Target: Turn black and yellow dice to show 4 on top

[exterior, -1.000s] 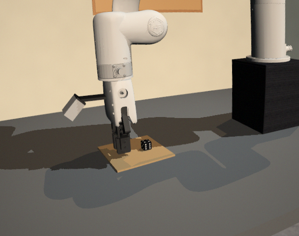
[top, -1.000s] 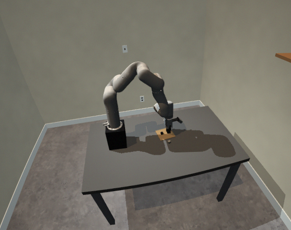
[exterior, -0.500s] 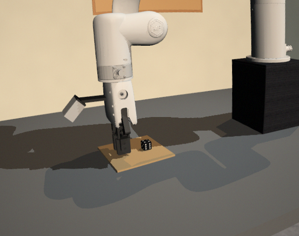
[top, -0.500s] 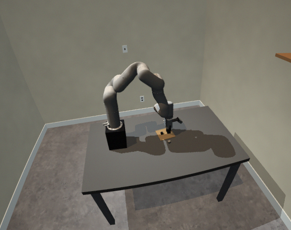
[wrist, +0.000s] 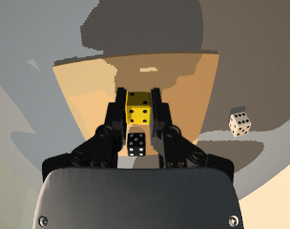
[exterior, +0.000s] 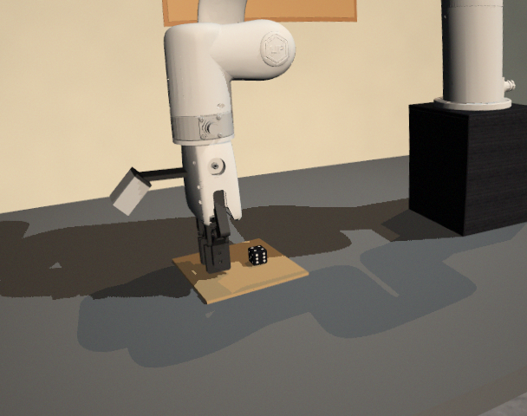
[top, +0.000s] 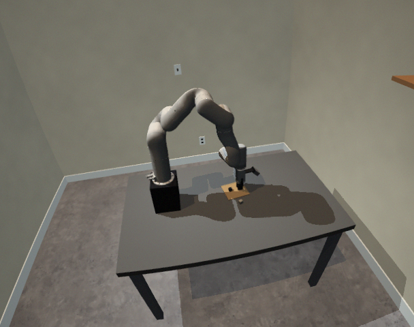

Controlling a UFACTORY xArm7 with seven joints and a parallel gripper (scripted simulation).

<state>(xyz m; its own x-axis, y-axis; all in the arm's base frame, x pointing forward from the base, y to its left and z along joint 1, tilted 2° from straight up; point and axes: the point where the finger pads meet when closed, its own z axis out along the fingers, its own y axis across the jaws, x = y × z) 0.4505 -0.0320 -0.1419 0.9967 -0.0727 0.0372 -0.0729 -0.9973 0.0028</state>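
Observation:
My gripper (top: 240,187) (exterior: 216,266) (wrist: 138,100) points down, low over the mat, shut on the yellow die (wrist: 137,114). That die's upward face appears to show 4, its outer side 2. Whether it touches the mat is hidden by the fingers. The black die (top: 230,189) (exterior: 256,256) (wrist: 135,144) lies flat on the mat (top: 233,195) (exterior: 250,278) (wrist: 78,78), on the base side of the gripper and apart from it; its top appears to show 4. The white die (top: 240,201) (wrist: 239,124) lies on the table off the mat; the exterior view does not show it.
The dark table (top: 186,239) (exterior: 272,367) carries the mat and the arm's black base block (top: 165,197) (exterior: 470,170). The wrist camera (top: 255,171) (exterior: 130,192) juts from the gripper on the side away from the base. Arm shadows cross the table and mat.

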